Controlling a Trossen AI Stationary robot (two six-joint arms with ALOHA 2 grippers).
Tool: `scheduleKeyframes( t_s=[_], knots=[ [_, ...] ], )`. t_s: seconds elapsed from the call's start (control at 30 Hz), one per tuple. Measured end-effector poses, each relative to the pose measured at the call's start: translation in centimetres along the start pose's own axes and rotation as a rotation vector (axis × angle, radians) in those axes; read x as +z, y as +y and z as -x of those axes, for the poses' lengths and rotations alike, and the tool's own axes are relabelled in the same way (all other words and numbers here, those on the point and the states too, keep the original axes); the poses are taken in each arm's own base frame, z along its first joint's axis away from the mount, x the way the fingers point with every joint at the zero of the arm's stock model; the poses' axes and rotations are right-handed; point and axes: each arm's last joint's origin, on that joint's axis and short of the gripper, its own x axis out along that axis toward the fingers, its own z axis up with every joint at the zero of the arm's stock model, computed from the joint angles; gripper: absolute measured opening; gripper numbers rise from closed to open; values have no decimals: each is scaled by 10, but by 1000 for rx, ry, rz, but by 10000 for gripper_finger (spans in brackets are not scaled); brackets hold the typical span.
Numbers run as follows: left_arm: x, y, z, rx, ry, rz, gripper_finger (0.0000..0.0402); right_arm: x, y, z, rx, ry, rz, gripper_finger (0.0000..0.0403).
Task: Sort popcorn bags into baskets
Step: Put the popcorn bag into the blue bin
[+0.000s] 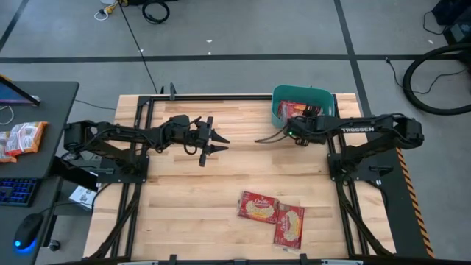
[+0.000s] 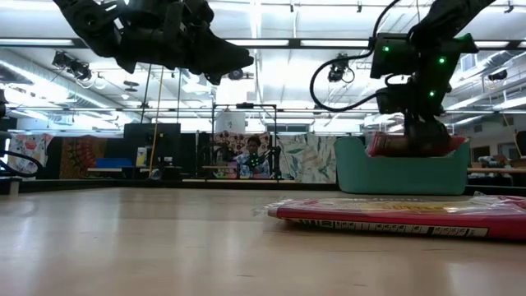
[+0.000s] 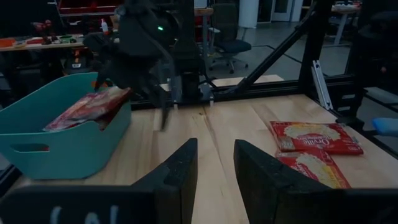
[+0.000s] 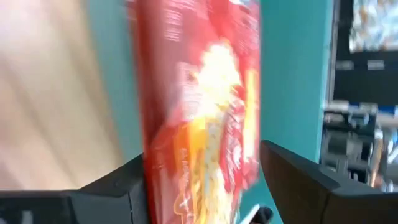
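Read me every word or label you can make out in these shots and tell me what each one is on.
"TROSSEN": white letters on the right arm.
"Orville": script on the popcorn bags lying on the table, clearest in the left wrist view; the smaller print under it is too blurred to read.
Bag at the right tool, over the basket: print smeared, unreadable.

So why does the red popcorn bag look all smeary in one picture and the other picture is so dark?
In the right wrist view the popcorn bag sits very close to the camera and is streaked with motion blur. The left wrist view is dim, so the teal basket looks shadowy. The low view has bright ceiling lights, leaving the arms as dark silhouettes.
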Motion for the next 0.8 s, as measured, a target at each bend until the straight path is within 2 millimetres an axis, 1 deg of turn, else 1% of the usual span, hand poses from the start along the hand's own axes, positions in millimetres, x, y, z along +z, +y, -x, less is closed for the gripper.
scheduleKeyframes(
  t_s=[0.1, 0.2, 0.27, 0.37, 0.4, 0.53, 0.7, 0.8],
  knots=[
    [0, 0, 0, 0, 1, -2, 110, -1, -11, -3, -73, 44, -44, 262],
    [0, 0, 0, 0, 1, -1, 110, 1, -17, -5, -128, 56, -41, 260],
    [0, 0, 0, 0, 1, -1, 110, 4, -16, -5, -85, 30, -25, 258],
    [0, 0, 0, 0, 1, -1, 110, 8, -12, -4, 43, -25, 30, 257],
    [0, 0, 0, 0, 1, -1, 110, 8, -12, -4, 52, -29, 42, 257],
    [-1, 0, 0, -1, 12, 3, 110, 5, -15, -5, -39, 11, 11, 257],
    [-2, 0, 0, -2, 22, 2, 110, 6, -7, 0, 74, -19, -18, 256],
    [-4, -1, 0, -14, 44, -1, 110, 6, -4, 11, 87, -26, -19, 256]
  ],
)
